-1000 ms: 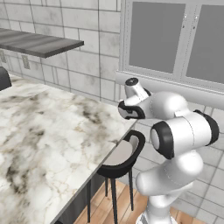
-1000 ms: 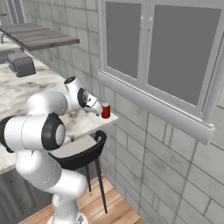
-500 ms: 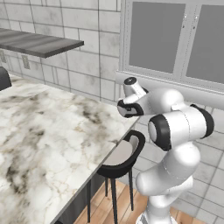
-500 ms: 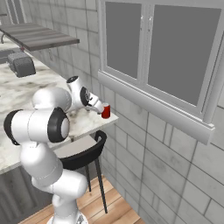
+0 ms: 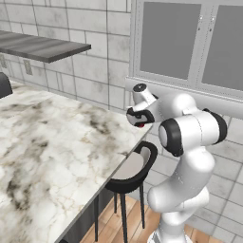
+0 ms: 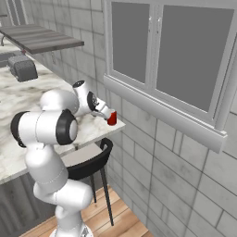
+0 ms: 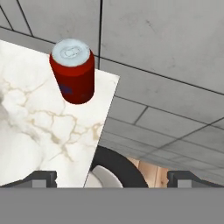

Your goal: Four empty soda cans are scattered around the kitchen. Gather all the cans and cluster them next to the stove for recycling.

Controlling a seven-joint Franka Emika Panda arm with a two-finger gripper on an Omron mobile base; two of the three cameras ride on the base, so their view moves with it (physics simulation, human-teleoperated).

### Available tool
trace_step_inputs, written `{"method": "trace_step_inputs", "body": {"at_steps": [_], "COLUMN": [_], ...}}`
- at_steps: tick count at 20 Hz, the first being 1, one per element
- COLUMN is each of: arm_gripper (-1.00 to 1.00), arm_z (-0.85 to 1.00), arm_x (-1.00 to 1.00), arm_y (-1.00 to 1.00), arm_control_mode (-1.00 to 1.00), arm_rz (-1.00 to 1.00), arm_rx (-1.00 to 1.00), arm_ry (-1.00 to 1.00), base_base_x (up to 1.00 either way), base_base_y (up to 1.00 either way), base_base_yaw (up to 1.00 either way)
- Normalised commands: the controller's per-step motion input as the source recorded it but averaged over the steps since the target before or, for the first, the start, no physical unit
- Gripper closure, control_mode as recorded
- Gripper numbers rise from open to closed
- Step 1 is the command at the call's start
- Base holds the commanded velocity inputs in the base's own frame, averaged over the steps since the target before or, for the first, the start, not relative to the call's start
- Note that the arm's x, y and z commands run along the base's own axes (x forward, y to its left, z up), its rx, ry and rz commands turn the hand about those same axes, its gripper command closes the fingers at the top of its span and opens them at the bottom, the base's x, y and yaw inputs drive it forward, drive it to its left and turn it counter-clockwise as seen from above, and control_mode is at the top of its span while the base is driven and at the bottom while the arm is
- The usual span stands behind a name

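One red soda can with a silver top stands upright at the far corner of the marble counter, close to the tiled wall. My gripper is open, its two dark fingertips wide apart, and it hangs short of the can with nothing between them. From the right base view the can sits just beyond the gripper. In the left base view the gripper covers most of the can. The stove is out of view.
A black stool with a pale seat stands under the counter's corner, also in the hand view. A window with a sill is on the wall. A grey shelf hangs at the left. A grey toaster sits far back.
The arm's elbow has swung inward and the hand has moved forward a little toward the can. The can has not moved and the jaws stay open.
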Motion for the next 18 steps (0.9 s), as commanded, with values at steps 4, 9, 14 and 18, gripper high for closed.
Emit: {"method": "trace_step_inputs", "body": {"at_steps": [4,9,14,18], "arm_gripper": [-1.00,-1.00,-1.00,-1.00], "arm_z": [-0.12,-0.09,-0.08,-0.10], "arm_x": [0.12,0.10,0.10,0.08], "arm_y": [0.00,0.00,0.00,0.00], "arm_control_mode": [-1.00,-1.00,-1.00,-1.00], "arm_rz": [-0.01,-0.01,-0.01,-0.02], "arm_rx": [0.00,0.00,0.00,0.00], "arm_ry": [-0.02,-0.02,-0.02,-0.03], "base_base_x": [0.00,0.00,0.00,0.00], "base_base_y": [0.00,0.00,0.00,0.00], "base_base_yaw": [0.00,0.00,0.00,0.00]}}
